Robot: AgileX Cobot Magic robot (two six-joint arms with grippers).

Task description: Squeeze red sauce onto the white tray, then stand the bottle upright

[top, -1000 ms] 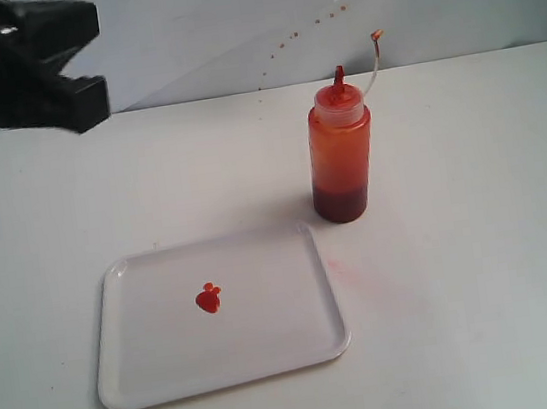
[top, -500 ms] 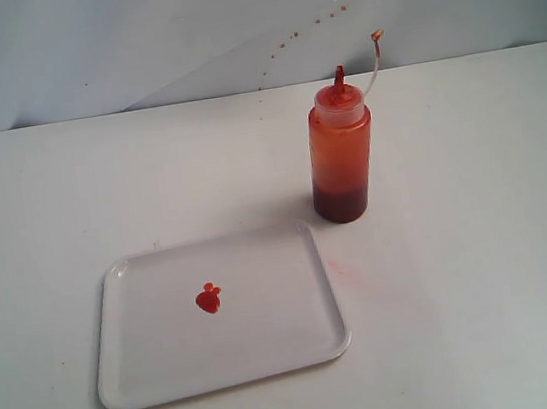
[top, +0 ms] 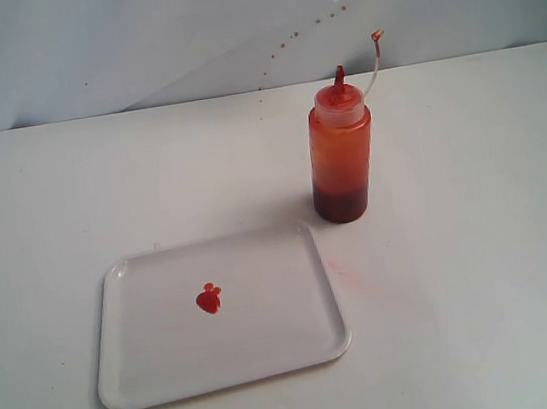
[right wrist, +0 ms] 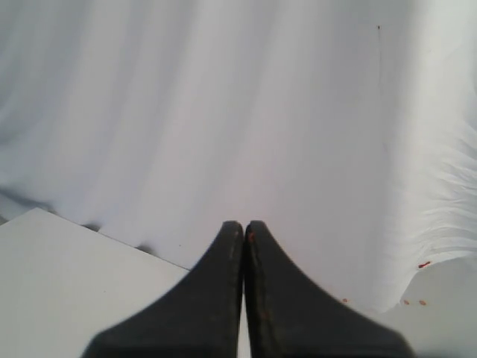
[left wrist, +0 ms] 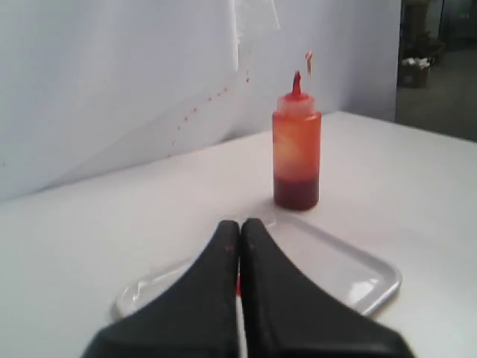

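Note:
The bottle (top: 340, 152) stands upright on the white table, orange-stained with a red nozzle and a curved cap tether, just beyond the far right corner of the white tray (top: 273, 351). A coin-sized blob of red sauce (top: 208, 298) with a small lobe lies on the tray. Neither gripper shows in the exterior view. In the left wrist view my left gripper (left wrist: 240, 224) is shut and empty, well short of the bottle (left wrist: 297, 149), with the tray (left wrist: 358, 276) beneath its tips. My right gripper (right wrist: 244, 225) is shut and empty, facing the white backdrop.
A white cloth backdrop (top: 131, 42) with small red splatter specks hangs behind the table. A faint pink smudge (top: 348, 273) marks the table right of the tray. The table's right edge meets a darker room area (left wrist: 436, 67).
The left arm, seen at the upper left a second ago, has left the exterior view. Bottle, tray and sauce have not moved.

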